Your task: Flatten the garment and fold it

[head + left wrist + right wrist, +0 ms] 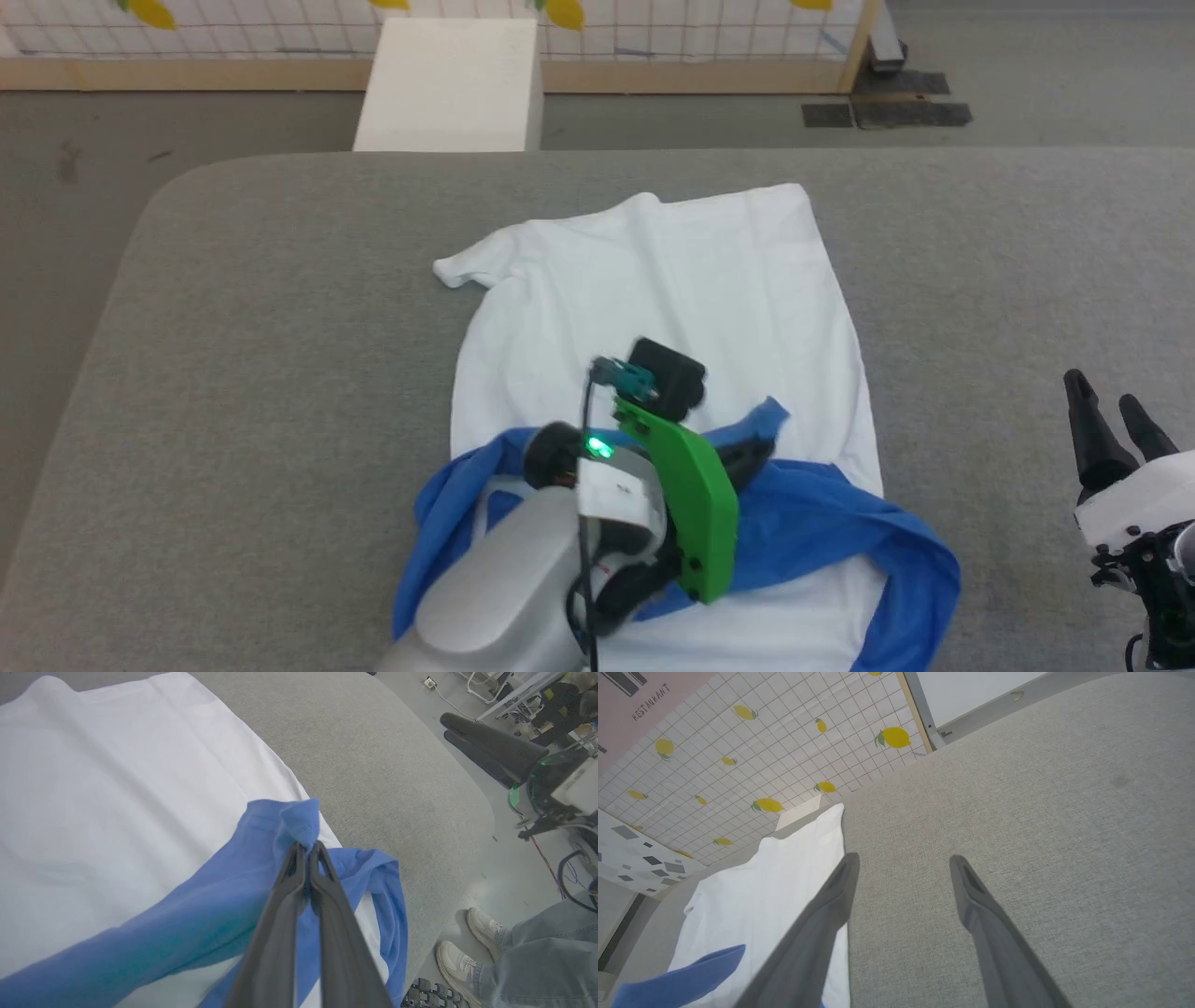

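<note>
Garment (pixel 653 280) of soft white knit with bright-blue sleeves lies spread on the grey cloth-covered table (pixel 280 327), one blue sleeve (pixel 299 821) bunched at the tips of the left gripper (pixel 307 848), whose long dark fingers pinch it. Beside its white edge, the right gripper (pixel 903 861) hangs over bare cloth, fingers spread wide.

Premises: staged robot test lab. Evidence: printed lemon-tile backdrop (pixel 784 756) on a timber frame (pixel 280 75), lettered "RESTAURANT" (pixel 651 702); grey fabric-covered worktable (pixel 280 327); loose cables (pixel 544 861) and equipment (pixel 556 700) on the bare floor; a person's shoes (pixel 483 928) alongside.
</note>
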`<state>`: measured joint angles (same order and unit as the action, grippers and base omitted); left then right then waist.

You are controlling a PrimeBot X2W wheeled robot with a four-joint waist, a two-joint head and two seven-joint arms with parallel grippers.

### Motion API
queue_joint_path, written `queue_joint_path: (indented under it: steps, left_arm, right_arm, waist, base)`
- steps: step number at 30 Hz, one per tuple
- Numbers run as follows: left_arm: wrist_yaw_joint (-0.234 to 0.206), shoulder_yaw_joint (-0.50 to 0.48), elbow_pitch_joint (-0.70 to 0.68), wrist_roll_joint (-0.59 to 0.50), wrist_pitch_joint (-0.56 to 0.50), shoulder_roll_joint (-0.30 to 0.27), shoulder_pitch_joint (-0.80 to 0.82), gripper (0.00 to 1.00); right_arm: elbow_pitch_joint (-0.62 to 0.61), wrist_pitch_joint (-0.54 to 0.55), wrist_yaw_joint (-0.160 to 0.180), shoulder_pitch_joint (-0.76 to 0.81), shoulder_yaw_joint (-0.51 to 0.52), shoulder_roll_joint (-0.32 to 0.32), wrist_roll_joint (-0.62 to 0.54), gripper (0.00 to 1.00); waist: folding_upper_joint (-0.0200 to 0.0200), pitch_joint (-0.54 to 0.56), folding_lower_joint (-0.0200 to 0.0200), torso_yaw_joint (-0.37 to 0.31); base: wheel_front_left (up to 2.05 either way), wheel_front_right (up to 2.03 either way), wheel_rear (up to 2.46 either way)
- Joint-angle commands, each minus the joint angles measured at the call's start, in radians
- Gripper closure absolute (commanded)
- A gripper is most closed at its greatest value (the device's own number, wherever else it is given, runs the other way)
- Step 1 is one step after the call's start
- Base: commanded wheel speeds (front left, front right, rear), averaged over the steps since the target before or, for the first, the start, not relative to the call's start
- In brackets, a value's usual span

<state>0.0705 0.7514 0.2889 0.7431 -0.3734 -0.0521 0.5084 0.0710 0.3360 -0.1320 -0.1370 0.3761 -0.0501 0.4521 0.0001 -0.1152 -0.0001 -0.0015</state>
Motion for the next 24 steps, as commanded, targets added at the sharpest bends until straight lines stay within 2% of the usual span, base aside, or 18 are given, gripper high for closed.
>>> queue_joint_path:
  steps: [1, 9, 14, 18, 19, 20, 24]
  left_arm:
    - [-0.001, 0.029, 0.011, 0.021, 0.012, 0.002, 0.019, 1.0]
    - [-0.007, 0.219, 0.077, 0.099, 0.07, 0.002, 0.075, 1.0]
    - [-0.006, 0.322, 0.123, 0.132, 0.057, 0.002, 0.08, 1.0]
    - [-0.011, 0.362, 0.14, 0.178, 0.033, 0.002, 0.081, 1.0]
    - [-0.013, 0.36, 0.135, 0.193, 0.04, 0.002, 0.083, 0.87]
    - [-0.016, 0.361, 0.131, 0.205, 0.046, 0.002, 0.089, 0.0]
    - [-0.022, 0.334, 0.097, 0.296, 0.075, 0.002, 0.108, 0.0]
  right_arm:
    - [0.006, -0.008, 0.001, 0.002, -0.005, 0.0, 0.006, 0.0]
    - [0.034, -0.035, 0.001, -0.004, -0.016, 0.0, 0.012, 0.0]
    - [0.048, -0.049, 0.001, -0.01, -0.02, 0.0, 0.016, 0.0]
    - [0.062, -0.06, 0.001, -0.016, -0.022, 0.0, 0.015, 0.0]
    - [0.065, -0.062, 0.001, -0.017, -0.023, 0.0, 0.014, 0.0]
    - [0.068, -0.064, 0.001, -0.019, -0.024, 0.0, 0.013, 0.0]
    - [0.084, -0.069, 0.001, -0.017, -0.027, 0.0, 0.012, 0.0]
  waist:
    - [-0.0001, -0.042, 0.0001, -0.051]
    - [-0.0001, -0.086, 0.0001, -0.107]
    - [-0.0001, -0.102, 0.0001, -0.115]
    - [-0.0001, -0.099, 0.0001, -0.108]
    - [-0.0001, -0.096, 0.0001, -0.105]
    - [-0.0001, -0.091, 0.0001, -0.101]
    - [-0.0001, -0.062, 0.0001, -0.083]
  base:
    - [0.0, 0.0, 0.0]
    - [0.0, 0.0, 0.0]
    - [0.0, 0.0, 0.0]
    - [0.0, 0.0, 0.0]
    - [0.0, 0.0, 0.0]
    - [0.0, 0.0, 0.0]
    - [0.0, 0.0, 0.0]
